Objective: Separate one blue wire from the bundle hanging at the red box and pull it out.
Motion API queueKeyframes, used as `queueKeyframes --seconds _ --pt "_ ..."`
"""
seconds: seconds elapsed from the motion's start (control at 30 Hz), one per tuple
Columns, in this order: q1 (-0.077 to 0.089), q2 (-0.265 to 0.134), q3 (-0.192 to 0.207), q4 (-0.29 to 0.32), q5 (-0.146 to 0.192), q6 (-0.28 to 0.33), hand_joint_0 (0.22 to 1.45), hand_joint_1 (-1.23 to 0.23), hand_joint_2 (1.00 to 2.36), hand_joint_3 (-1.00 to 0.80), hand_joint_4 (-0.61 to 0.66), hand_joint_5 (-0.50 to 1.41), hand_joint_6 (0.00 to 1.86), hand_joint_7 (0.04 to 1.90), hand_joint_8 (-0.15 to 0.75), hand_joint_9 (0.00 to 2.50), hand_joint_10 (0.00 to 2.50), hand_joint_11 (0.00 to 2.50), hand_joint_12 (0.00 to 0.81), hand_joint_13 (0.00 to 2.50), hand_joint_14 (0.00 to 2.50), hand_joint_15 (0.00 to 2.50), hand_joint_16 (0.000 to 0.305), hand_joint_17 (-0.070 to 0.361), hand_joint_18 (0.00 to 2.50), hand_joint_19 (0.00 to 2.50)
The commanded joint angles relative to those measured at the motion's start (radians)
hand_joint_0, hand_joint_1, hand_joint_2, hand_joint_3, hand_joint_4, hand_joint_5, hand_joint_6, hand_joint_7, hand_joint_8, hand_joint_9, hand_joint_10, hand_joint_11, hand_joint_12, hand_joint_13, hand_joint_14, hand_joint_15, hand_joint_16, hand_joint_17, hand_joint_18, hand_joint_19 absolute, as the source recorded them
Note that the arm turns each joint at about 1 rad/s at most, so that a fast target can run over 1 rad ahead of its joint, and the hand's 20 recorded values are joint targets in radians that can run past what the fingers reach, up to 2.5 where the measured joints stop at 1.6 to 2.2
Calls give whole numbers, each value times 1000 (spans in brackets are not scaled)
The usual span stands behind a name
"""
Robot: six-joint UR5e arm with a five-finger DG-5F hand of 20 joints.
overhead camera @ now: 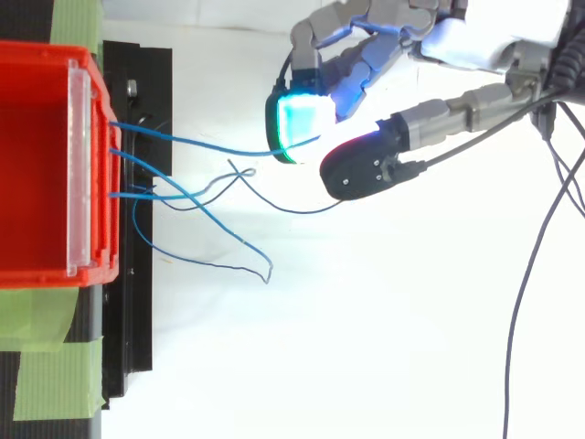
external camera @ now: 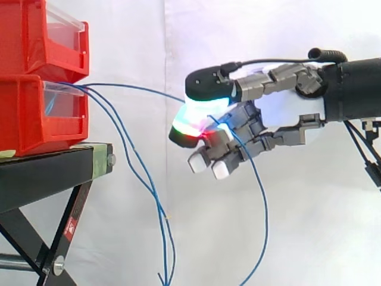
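While my hand (external camera: 286, 110) pinches one blue wire (external camera: 149, 89) clear of the bundle (external camera: 156, 205) at the front edge of the red box (external camera: 36, 119) | step: pull-out | next: draw away, grip firm.

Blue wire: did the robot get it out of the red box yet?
Not quite. Done: the hand has one blue wire pinched between its glowing pads, apart from the other wires that hang down. In hand: that wire stretches from the hand to the lower red bin. Left: its end sits in the bin, so it needs pulling until it slips free.
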Motion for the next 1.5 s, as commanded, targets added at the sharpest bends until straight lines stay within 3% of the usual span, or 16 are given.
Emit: queueKeyframes --seconds 0.0,0.27,0.4,0.6,0.67,0.73,0.83,1.0,1.07,1.33,1.43,1.47 --pt "6 1 -3 -52 -9 -11 602 -788 1030 -56 175 -137 743 1387 331 815 18 1333 407 534 23 755 51 114 510 770" --pt "11 1 -4 -92 -26 -16 602 -785 1031 -51 176 -138 745 1381 328 827 17 1331 410 538 24 749 51 114 509 760" --pt "14 2 -41 -101 -29 -11 604 -784 1030 -56 174 -138 747 1378 328 825 18 1331 407 526 24 737 51 114 501 761" --pt "25 27 -111 -44 -23 -7 604 -783 1030 -54 173 -139 748 1376 328 823 19 1319 405 518 24 726 51 114 494 753" --pt "31 54 -154 -10 -1 -7 604 -784 1030 -53 168 -139 748 1376 328 822 19 1326 405 518 23 727 51 114 495 753" --pt "34 62 -165 7 7 -7 605 -784 1030 -56 171 -139 749 1374 328 824 18 1319 404 516 23 719 51 114 491 753" --pt "48 103 -217 51 51 -5 605 -783 1030 -53 168 -139 749 1374 329 825 18 1319 403 513 23 719 51 114 491 753" --pt "71 143 -294 57 77 10 605 -782 1030 -53 171 -140 751 1369 329 830 19 1308 401 509 24 716 51 114 488 743" --pt "83 152 -325 82 106 24 606 -782 1030 -56 171 -140 751 1367 329 830 18 1330 401 509 23 716 50 113 483 752" --pt "103 154 -349 57 114 68 606 -781 1030 -55 173 -141 752 1370 326 844 18 1330 393 499 24 699 50 113 482 745" --pt "108 152 -369 80 117 81 606 -780 1031 -58 176 -141 754 1358 327 846 18 1330 391 497 24 695 50 112 480 745" --pt "112 152 -386 117 128 90 605 -779 1030 -53 171 -141 752 1370 327 846 18 1328 391 497 24 705 50 113 480 743"
